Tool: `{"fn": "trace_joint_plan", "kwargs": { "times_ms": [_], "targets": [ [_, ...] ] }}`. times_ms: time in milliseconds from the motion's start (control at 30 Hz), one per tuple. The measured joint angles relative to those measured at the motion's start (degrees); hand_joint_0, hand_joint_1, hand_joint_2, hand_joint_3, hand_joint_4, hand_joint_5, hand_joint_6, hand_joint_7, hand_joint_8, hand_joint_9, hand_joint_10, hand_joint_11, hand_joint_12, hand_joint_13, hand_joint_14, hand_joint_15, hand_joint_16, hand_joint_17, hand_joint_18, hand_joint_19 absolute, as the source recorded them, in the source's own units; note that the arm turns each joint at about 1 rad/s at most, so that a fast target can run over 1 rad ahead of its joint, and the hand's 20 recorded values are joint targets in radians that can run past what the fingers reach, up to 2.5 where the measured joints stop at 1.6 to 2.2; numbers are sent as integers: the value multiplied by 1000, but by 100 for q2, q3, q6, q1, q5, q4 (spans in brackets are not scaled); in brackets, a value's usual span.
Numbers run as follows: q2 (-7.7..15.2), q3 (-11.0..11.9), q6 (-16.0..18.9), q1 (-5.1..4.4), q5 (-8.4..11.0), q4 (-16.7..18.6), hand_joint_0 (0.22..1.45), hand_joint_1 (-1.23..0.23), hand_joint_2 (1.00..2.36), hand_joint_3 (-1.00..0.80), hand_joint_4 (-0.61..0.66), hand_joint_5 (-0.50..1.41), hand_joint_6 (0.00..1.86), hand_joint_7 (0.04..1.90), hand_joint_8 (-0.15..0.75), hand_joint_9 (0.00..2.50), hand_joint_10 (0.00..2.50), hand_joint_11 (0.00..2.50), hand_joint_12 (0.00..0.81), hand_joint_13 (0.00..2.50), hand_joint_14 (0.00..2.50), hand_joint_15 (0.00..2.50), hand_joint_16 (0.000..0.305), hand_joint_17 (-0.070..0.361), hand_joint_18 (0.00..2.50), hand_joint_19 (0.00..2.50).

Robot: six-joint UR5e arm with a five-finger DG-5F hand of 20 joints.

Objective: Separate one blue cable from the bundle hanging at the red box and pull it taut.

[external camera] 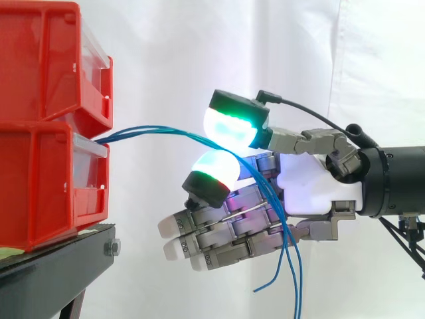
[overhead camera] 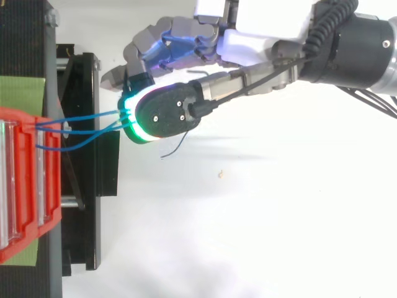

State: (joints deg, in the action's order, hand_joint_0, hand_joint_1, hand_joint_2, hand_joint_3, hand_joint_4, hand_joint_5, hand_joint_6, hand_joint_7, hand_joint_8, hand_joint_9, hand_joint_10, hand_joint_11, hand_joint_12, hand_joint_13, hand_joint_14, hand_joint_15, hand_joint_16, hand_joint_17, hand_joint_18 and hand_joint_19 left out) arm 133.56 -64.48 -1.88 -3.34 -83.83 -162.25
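In the side view, two red bins (external camera: 40, 193) are seen stacked on a black stand (external camera: 53, 266) at the left, before a white curtain (external camera: 166, 53). A bundle of blue cables (external camera: 153, 131) is led out from the gap between the upper and lower bin and runs rightward, only slightly bowed, to the hand (external camera: 305, 186). There the bundle is pinched between two green-and-white glowing fingertips (external camera: 232, 126), one above and one below it. More than one strand is caught in the pinch. Behind the pinch the cables are draped across the palm, and their loose ends (external camera: 292, 266) hang beneath the hand. The remaining fingers are held straight, pointing toward the bins below the cables.

In the top view, the cables (overhead camera: 87, 121) are seen fanned out from the red bin (overhead camera: 25, 186) over the stand (overhead camera: 80, 236) and gathered at the green-rimmed pad (overhead camera: 164, 112) of the hand (overhead camera: 260, 37). One loose end (overhead camera: 177, 146) is seen curling just beside that pad.
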Motion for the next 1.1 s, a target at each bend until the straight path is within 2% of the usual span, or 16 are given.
{"fn": "trace_joint_plan", "kwargs": {
  "times_ms": [67,200,467,633,700,800,1000,1100],
  "targets": [
    [2,-1,-17,-5,4,-19,615,-769,1022,-139,125,-209,927,1263,309,435,6,191,314,373,4,86,30,67,144,0],
    [3,-3,-40,-3,7,-50,646,-814,1020,-198,116,-216,932,1209,299,425,6,193,314,375,3,80,30,68,153,0],
    [3,-20,-56,-6,29,-61,743,-875,1000,-493,115,-212,925,1181,286,430,6,182,312,388,2,69,30,68,195,0],
    [3,-27,-65,-28,87,-66,724,-887,1000,-500,146,-205,916,1179,288,452,6,190,310,401,1,70,30,68,206,0],
    [3,-27,-80,-36,116,-76,670,-868,1000,-500,161,-202,915,1169,290,460,6,192,310,401,3,74,30,68,207,0],
    [3,-30,-102,-44,157,-89,575,-760,1000,-500,176,-198,911,1144,305,482,6,205,314,401,3,81,31,69,210,0],
    [3,-34,-117,-61,200,-95,558,-682,1000,-500,186,-192,884,1101,311,525,7,232,318,417,3,91,32,71,214,0],
    [4,-37,-119,-67,231,-96,541,-590,1000,-500,194,-192,877,1107,314,537,7,239,322,428,3,96,32,73,221,0]
  ]
}}
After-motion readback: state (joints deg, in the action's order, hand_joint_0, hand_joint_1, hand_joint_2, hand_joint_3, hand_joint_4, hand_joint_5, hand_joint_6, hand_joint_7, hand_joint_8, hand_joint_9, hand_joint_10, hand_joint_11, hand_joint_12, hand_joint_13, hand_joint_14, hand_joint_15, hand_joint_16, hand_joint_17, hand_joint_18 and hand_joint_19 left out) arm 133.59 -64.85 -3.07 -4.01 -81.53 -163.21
